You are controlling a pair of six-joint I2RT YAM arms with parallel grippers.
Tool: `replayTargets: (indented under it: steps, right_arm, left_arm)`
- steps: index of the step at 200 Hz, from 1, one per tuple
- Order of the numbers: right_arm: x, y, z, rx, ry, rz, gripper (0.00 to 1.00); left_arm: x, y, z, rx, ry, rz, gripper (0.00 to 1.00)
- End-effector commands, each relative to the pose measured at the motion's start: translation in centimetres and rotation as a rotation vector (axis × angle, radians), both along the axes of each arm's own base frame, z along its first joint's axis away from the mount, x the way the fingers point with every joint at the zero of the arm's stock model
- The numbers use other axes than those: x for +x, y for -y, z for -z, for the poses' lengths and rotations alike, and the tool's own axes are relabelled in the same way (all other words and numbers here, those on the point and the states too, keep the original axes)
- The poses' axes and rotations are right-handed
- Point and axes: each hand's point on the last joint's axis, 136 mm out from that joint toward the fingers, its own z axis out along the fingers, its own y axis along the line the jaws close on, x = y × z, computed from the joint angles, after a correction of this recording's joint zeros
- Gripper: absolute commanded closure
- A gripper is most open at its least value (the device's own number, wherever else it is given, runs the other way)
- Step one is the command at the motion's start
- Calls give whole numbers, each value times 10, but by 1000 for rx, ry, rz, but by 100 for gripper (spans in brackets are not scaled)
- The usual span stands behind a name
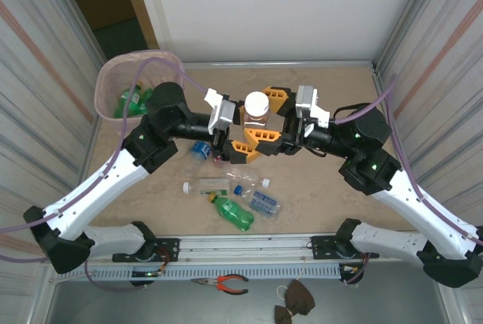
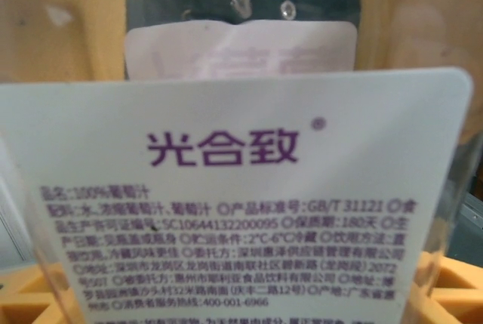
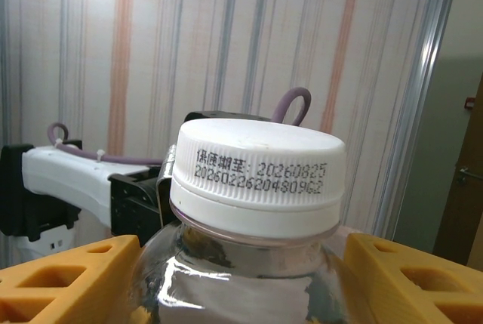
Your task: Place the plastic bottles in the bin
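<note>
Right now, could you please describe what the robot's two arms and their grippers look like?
The left arm and right arm match: white link shells, black joint housings with small green lights, and a purple cable looping along each. The left gripper and right gripper have white wrist blocks and chunky orange fingers with hollow cells.

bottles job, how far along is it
Early. Done: at least one green bottle sits in the bin. In hand: the right gripper clamps a white-capped bottle, with the left gripper around it too. Left: about five loose bottles on the table.
</note>
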Motion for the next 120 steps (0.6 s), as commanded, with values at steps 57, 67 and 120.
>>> replayTargets:
  steps: [57, 67, 120]
  right_arm:
    - [-12, 18, -28, 81, 56, 27, 25]
    - [-12, 20, -28, 81, 55, 34, 21]
    - [-12, 34, -23, 70, 38, 93, 14]
  left_arm:
    - [-2, -9, -14, -16, 40, -49, 38]
    - [1, -9, -13, -9, 39, -66, 38]
    - [42, -28, -18, 40, 7, -282, 39]
